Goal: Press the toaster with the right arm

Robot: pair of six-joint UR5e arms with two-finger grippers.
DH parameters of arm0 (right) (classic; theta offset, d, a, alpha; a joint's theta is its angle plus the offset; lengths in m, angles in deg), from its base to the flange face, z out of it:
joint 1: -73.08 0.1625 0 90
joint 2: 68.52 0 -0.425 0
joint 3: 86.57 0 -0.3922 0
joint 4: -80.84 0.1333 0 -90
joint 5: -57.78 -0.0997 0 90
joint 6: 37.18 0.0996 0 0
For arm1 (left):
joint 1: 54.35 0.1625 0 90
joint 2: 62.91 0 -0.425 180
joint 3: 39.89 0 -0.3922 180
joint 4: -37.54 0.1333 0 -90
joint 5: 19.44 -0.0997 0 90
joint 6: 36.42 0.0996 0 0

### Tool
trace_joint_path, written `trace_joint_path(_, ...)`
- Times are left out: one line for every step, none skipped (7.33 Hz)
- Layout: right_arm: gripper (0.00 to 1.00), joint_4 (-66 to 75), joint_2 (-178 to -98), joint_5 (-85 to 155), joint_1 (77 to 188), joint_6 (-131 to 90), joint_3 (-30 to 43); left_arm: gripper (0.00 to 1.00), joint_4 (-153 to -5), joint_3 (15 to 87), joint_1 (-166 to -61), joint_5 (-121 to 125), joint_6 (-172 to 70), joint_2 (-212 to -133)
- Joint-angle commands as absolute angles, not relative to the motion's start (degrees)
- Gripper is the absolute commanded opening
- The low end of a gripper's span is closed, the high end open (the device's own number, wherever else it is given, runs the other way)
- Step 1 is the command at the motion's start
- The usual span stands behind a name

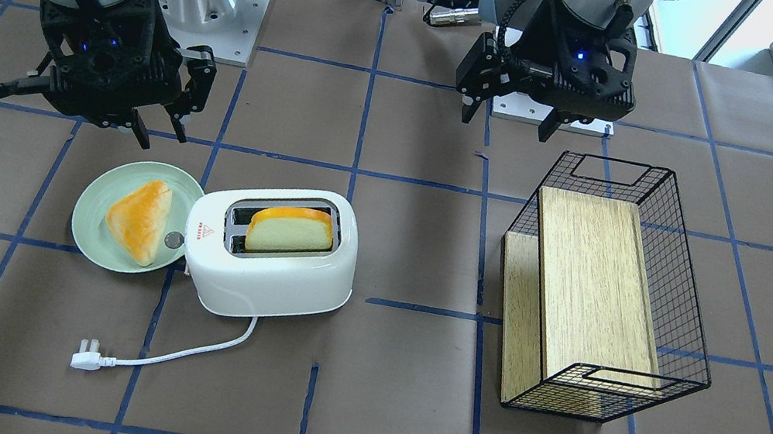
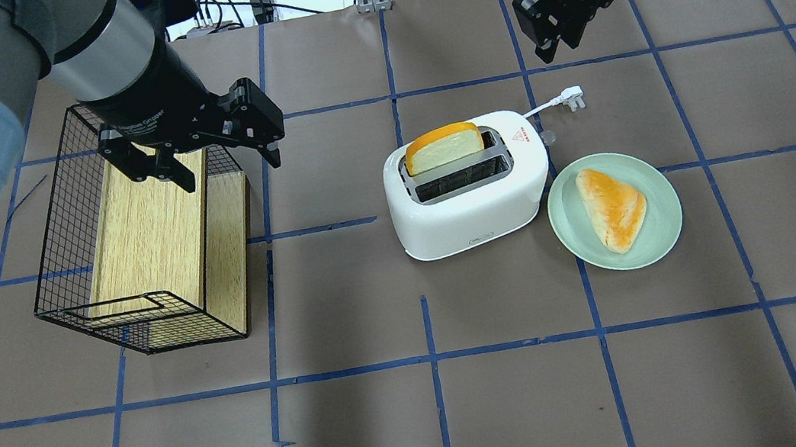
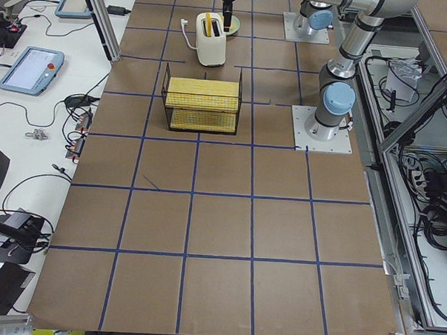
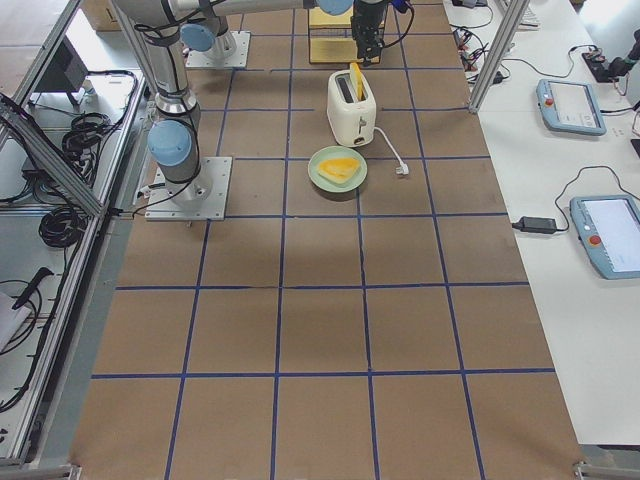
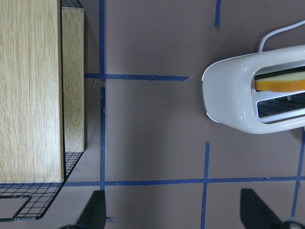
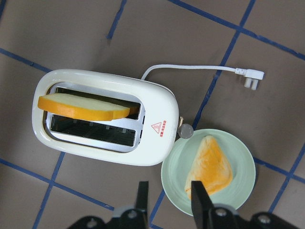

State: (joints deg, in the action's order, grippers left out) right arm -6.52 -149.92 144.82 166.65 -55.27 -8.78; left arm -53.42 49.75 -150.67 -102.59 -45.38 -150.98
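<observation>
From the front, the toaster (image 1: 275,273) is standing on the tabletop (image 1: 386,406) just beside a green plate (image 1: 89,222), with a bread slice (image 1: 289,234) sticking out of one slot. The right pincer (image 1: 162,128) is hanging in the air near the plate, touching nothing. Overhead, the left pincer (image 2: 229,165) is hovering over a wire basket (image 2: 55,245), its fingers spreading wide and holding nothing. In the right wrist view, the right pincer's fingers (image 6: 200,202) are standing a narrow gap apart, gripping nothing, with the green plate of bread below them.
</observation>
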Motion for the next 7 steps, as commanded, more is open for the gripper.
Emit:
trace_joint_path(1.00, -5.12, -149.99, 149.59, 166.33, -52.04, -8.52, 1.00, -53.42, 49.76, -150.67, -102.59, -45.38, -150.98)
trace_joint_path(1.00, -5.90, -150.17, 149.80, 166.50, -52.04, -9.05, 1.00, -53.42, 49.76, -150.67, -102.59, -45.38, -150.98)
trace_joint_path(1.00, -5.30, -150.17, 150.06, 166.50, -52.04, -9.05, 1.00, -53.42, 49.76, -150.67, -102.59, -45.38, -150.98)
trace_joint_path(1.00, -5.12, -150.95, 150.15, 166.50, -52.04, -9.05, 1.00, -53.42, 49.76, -150.67, -102.59, -45.38, -150.98)
trace_joint_path(1.00, -5.20, -151.13, 150.15, 166.59, -52.04, -8.79, 1.00, -53.42, 49.76, -150.67, -102.59, -45.38, -150.98)
trace_joint_path(1.00, -5.73, -151.22, 150.15, 166.59, -52.04, -8.79, 1.00, -53.42, 49.76, -150.67, -102.59, -45.38, -150.98)
trace_joint_path(1.00, -5.73, -151.14, 150.24, 166.59, -52.04, -8.79, 1.00, -53.42, 49.76, -150.67, -102.59, -45.38, -150.98)
